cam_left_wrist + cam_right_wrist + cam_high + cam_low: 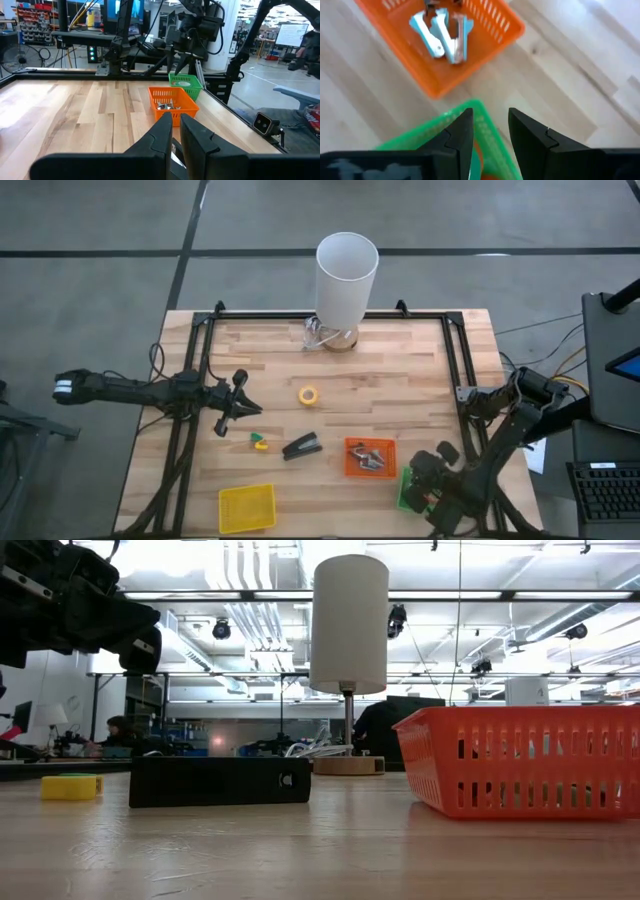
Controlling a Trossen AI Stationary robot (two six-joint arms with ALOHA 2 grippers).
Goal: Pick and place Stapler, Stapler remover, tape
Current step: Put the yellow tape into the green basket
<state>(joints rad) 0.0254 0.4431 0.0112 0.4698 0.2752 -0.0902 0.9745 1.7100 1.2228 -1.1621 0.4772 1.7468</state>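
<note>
The black stapler (301,447) (220,781) lies flat on the table near its middle. A yellow tape roll (308,394) lies farther back. A small green piece with a yellow one against it (260,442) lies left of the stapler, and the yellow one (70,786) also shows in the low view. Staple removers (445,37) lie in the orange basket (370,457). My left gripper (240,406) (176,136) hovers shut left of the tape and touches nothing. My right gripper (428,472) (490,131) is open above the green basket (485,117), where something red-orange (476,150) shows between its fingers.
A tall white cylinder lamp (346,275) stands on a wooden base at the far edge, with clear clutter beside it. A yellow basket (246,508) sits at the near edge. A black frame runs along the table's sides. The yellow tape roll lies between the stapler and the lamp.
</note>
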